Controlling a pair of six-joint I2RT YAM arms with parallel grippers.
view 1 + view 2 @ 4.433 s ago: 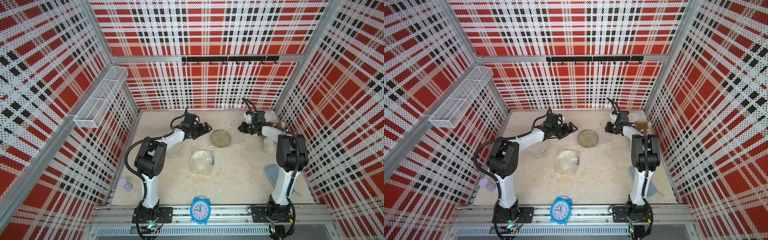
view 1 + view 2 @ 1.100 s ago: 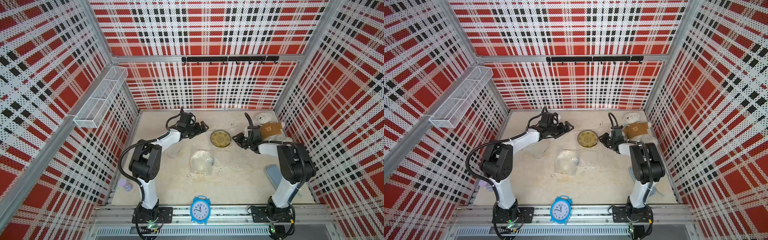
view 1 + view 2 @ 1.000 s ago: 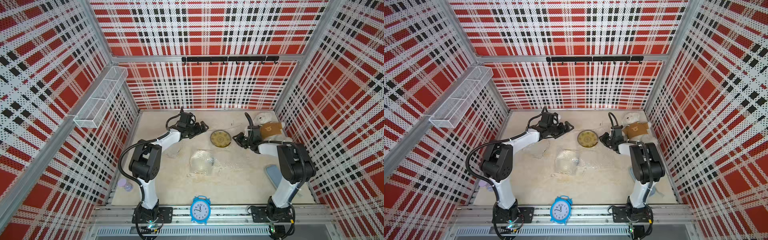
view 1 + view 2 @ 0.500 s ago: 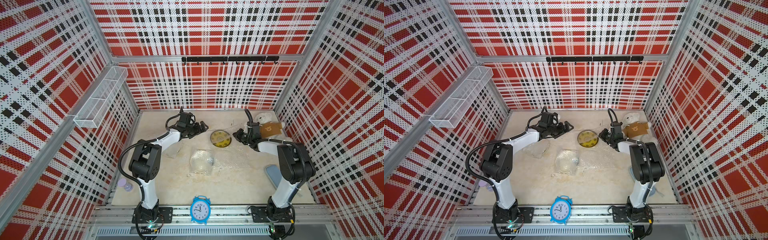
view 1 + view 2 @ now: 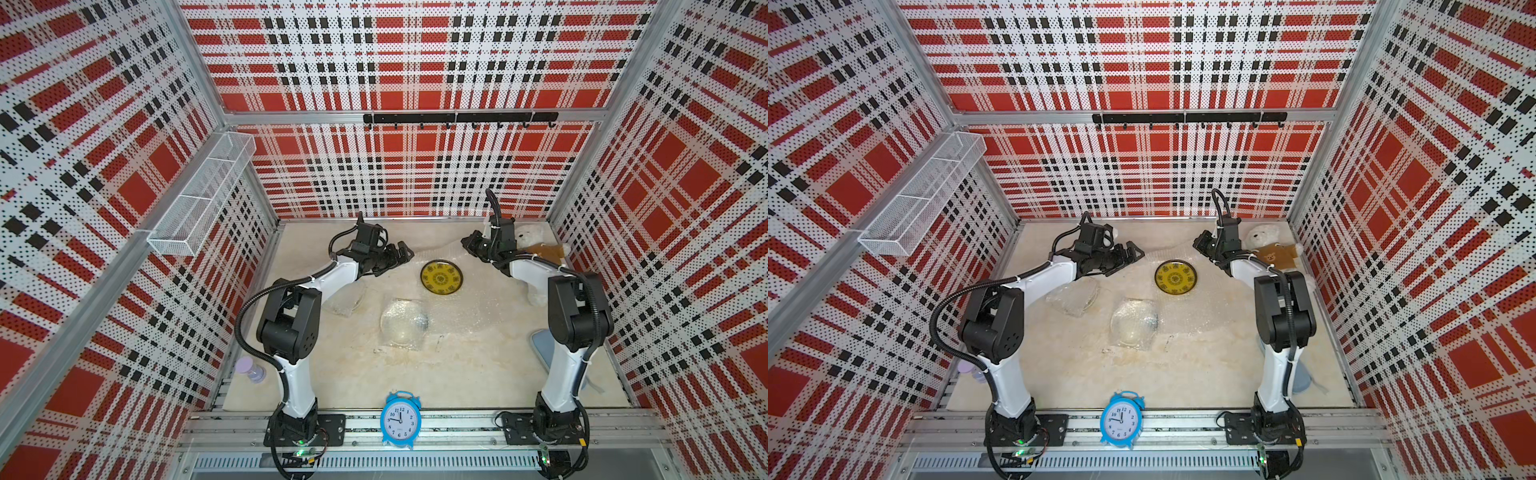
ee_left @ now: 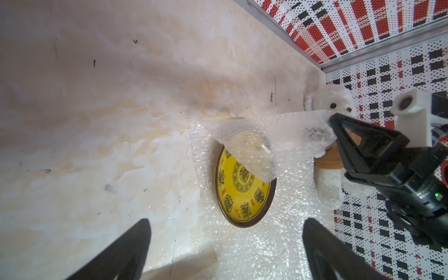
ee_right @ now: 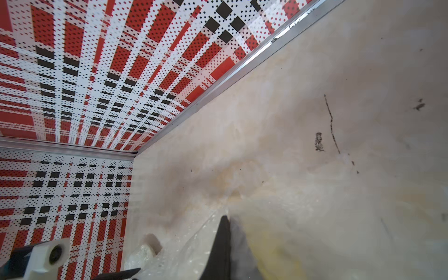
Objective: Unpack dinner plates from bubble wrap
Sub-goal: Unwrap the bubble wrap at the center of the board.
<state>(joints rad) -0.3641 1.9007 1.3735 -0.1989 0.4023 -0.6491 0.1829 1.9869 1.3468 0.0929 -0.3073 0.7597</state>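
Clear bubble wrap (image 6: 278, 131), pinched in the right end effector (image 6: 333, 123), bares the yellow black-rimmed round plate (image 6: 242, 194); left end effector (image 5: 406, 252) gapes.

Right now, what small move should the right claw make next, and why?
Probably pull the bubble wrap a little farther toward the teddy bear: the right claw is shut on its edge, and the lifted flap hangs close to the yellow plate, which the open left claw faces.

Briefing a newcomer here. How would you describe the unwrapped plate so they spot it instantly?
Start at the far end of the table, near the white teddy bear. On the spread bubble wrap lies the yellow plate: bright and dark-rimmed, unlike the two pale wrapped plates.
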